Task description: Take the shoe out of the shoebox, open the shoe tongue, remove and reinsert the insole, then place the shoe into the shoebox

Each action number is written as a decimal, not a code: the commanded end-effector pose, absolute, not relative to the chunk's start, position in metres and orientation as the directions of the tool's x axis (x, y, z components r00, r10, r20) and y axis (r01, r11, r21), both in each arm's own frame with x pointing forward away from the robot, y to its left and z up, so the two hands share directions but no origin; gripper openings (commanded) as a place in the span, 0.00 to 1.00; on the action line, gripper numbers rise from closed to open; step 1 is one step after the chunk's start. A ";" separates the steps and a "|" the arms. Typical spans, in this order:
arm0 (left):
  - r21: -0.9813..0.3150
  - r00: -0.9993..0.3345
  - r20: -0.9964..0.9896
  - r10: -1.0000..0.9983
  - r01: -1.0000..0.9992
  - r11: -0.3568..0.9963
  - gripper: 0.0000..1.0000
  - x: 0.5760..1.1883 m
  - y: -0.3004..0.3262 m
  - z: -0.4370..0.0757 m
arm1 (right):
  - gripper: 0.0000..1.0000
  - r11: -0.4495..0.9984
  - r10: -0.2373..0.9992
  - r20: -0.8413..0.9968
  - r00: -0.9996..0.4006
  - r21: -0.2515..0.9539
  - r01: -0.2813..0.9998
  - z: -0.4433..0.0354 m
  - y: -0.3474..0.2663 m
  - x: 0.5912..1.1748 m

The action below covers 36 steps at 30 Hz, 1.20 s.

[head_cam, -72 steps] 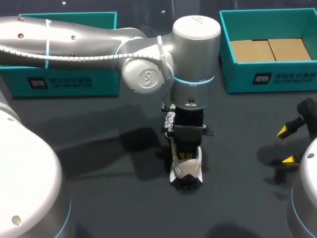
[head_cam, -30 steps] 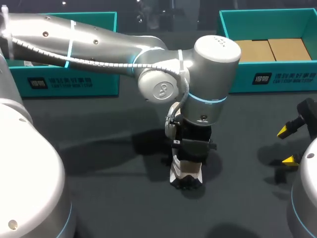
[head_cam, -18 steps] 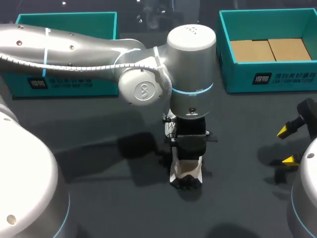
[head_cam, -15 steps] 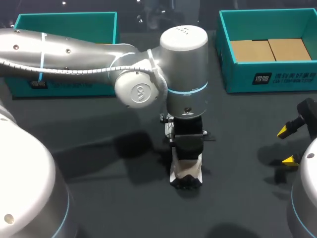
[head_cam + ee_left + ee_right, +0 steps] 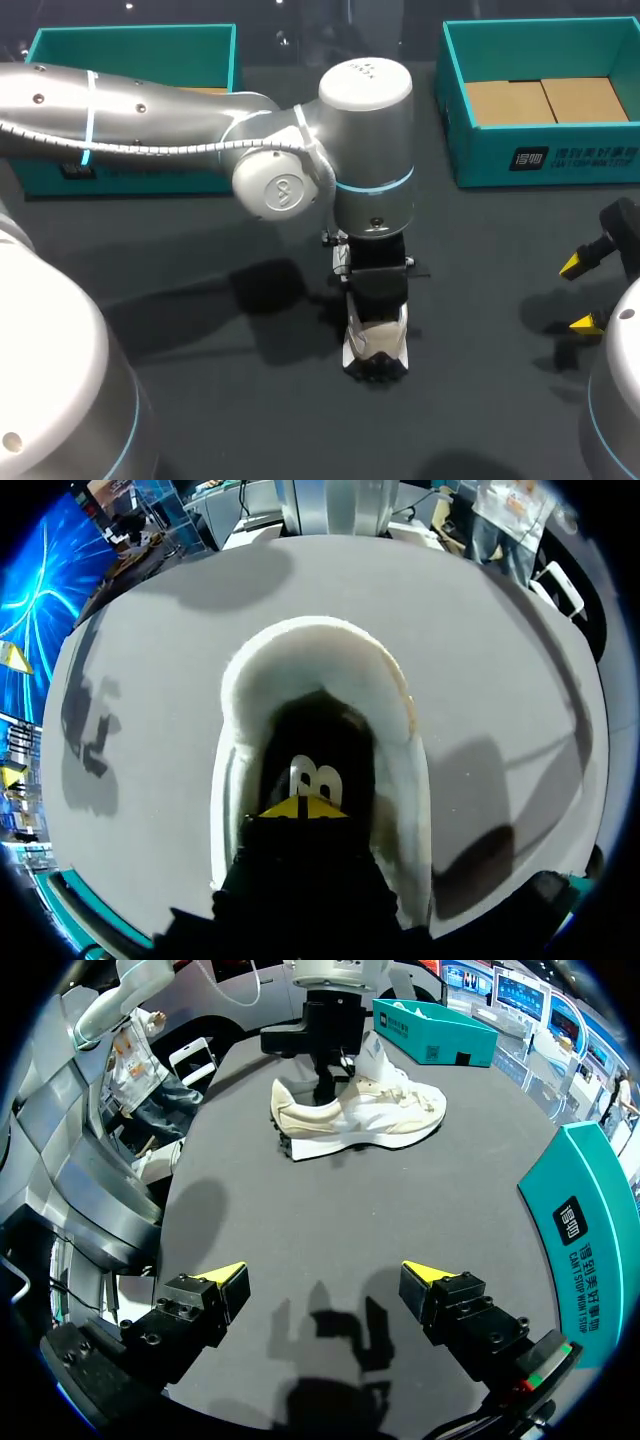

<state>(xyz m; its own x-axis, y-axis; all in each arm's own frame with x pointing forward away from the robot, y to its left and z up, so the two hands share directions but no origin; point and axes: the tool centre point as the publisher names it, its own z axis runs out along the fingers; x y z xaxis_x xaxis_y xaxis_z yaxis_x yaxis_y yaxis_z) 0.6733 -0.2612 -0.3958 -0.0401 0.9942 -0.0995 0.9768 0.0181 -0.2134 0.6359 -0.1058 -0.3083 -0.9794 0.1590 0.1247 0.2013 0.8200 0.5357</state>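
A white shoe (image 5: 376,347) stands on the dark table near the middle, heel toward the near edge. My left gripper (image 5: 373,312) comes straight down into its opening. In the left wrist view its yellow tips (image 5: 303,807) are pressed together, shut, deep inside the shoe (image 5: 310,660), just over the dark insole (image 5: 322,742) with a pale mark. Whether they pinch the insole I cannot tell. From the right wrist view the shoe (image 5: 365,1115) lies side-on with the left gripper (image 5: 327,1080) in it. My right gripper (image 5: 325,1278) is open, empty, well short of the shoe.
A teal shoebox (image 5: 545,160) with cardboard in its bottom stands at the back right, beyond my right gripper (image 5: 580,294). Another teal box (image 5: 130,40) sits at the back left, partly behind the left arm. Bare table surrounds the shoe.
The left arm's wrist swung to the left above the shoe while its gripper stayed inside the opening. The shoe barely shifted. The right arm has not moved.
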 end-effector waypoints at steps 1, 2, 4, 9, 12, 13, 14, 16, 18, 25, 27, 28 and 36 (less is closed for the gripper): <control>-0.174 -0.039 -0.113 0.993 0.985 0.018 0.00 0.674 -0.249 -0.374 | 1.00 0.821 0.160 0.122 -0.980 0.535 0.201 -0.308 -0.106 0.634; -0.165 -0.037 -0.118 0.992 0.986 0.017 0.00 0.675 -0.248 -0.368 | 1.00 0.821 0.160 0.122 -0.980 0.535 0.201 -0.308 -0.106 0.634; -0.133 -0.033 -0.126 0.992 0.991 0.016 0.00 0.672 -0.248 -0.358 | 1.00 0.821 0.160 0.122 -0.980 0.535 0.201 -0.308 -0.106 0.634; -0.020 -0.030 -0.144 0.989 0.999 0.028 0.00 0.673 -0.249 -0.340 | 1.00 0.821 0.160 0.122 -0.980 0.535 0.201 -0.308 -0.106 0.634; 0.039 -0.046 -0.150 0.988 0.998 0.052 0.00 0.681 -0.251 -0.336 | 1.00 0.821 0.160 0.122 -0.980 0.535 0.201 -0.308 -0.106 0.634; 0.053 -0.046 -0.150 0.988 0.997 0.054 0.00 0.682 -0.252 -0.336 | 1.00 0.821 0.160 0.122 -0.980 0.535 0.201 -0.308 -0.106 0.634; 0.070 -0.050 -0.147 0.988 0.996 0.061 0.00 0.685 -0.252 -0.336 | 1.00 0.821 0.160 0.122 -0.980 0.535 0.201 -0.308 -0.106 0.634; 0.088 -0.052 -0.147 0.988 0.994 0.065 0.00 0.690 -0.253 -0.335 | 1.00 0.821 0.160 0.122 -0.980 0.535 0.201 -0.308 -0.106 0.634; 0.121 -0.052 -0.133 0.990 0.990 0.068 0.00 0.695 -0.253 -0.336 | 1.00 0.821 0.160 0.122 -0.980 0.535 0.201 -0.308 -0.106 0.634; 0.181 -0.038 -0.099 0.994 0.982 0.056 0.00 0.710 -0.254 -0.337 | 1.00 0.821 0.160 0.122 -0.980 0.535 0.201 -0.308 -0.106 0.634; 0.185 -0.030 -0.088 0.996 0.982 0.046 0.00 0.713 -0.255 -0.338 | 1.00 0.821 0.160 0.122 -0.980 0.535 0.201 -0.308 -0.106 0.634; 0.187 -0.027 -0.086 0.996 0.981 0.043 0.03 0.714 -0.256 -0.339 | 1.00 0.821 0.160 0.122 -0.980 0.535 0.201 -0.308 -0.106 0.634; 0.182 -0.003 -0.060 0.998 0.983 0.014 0.40 0.716 -0.258 -0.348 | 1.00 0.821 0.160 0.122 -0.980 0.535 0.201 -0.308 -0.106 0.634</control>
